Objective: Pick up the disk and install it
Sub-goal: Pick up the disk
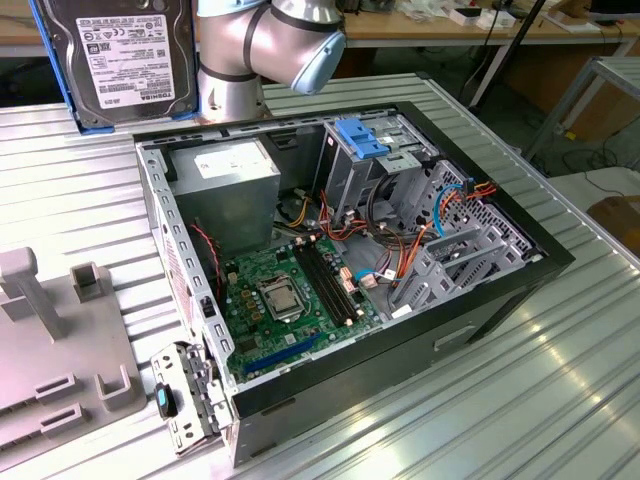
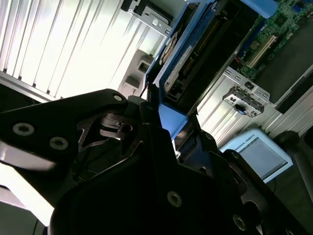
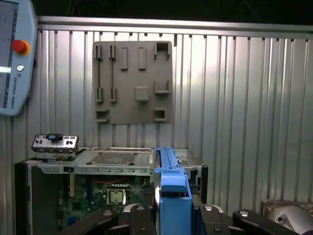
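The disk point(image 1: 120, 55), a dark grey hard drive in a bright blue carrier, hangs in the air at the exterior view's upper left, its labelled face turned toward the camera. In both wrist views my gripper point(image 3: 171, 211) point(image 2: 168, 122) is shut on it, with black fingers point(image 3: 139, 215) pressing on either side of the blue carrier point(image 3: 168, 181) point(image 2: 195, 54). In the first wrist view the disk stands edge-on above the open computer case point(image 3: 117, 156). The grey drive cage with its fixed blue bracket point(image 1: 368, 135) sits at the far end of the case.
The open case point(image 1: 500, 290) lies on a ribbed metal table, motherboard point(image 1: 290, 295) and loose cables point(image 1: 400, 260) exposed. A grey fixture plate point(image 1: 50, 350) point(image 3: 133, 81) lies at the exterior view's left. The arm's elbow point(image 1: 280, 45) is behind the case. A teach pendant point(image 3: 14, 54) lies nearby.
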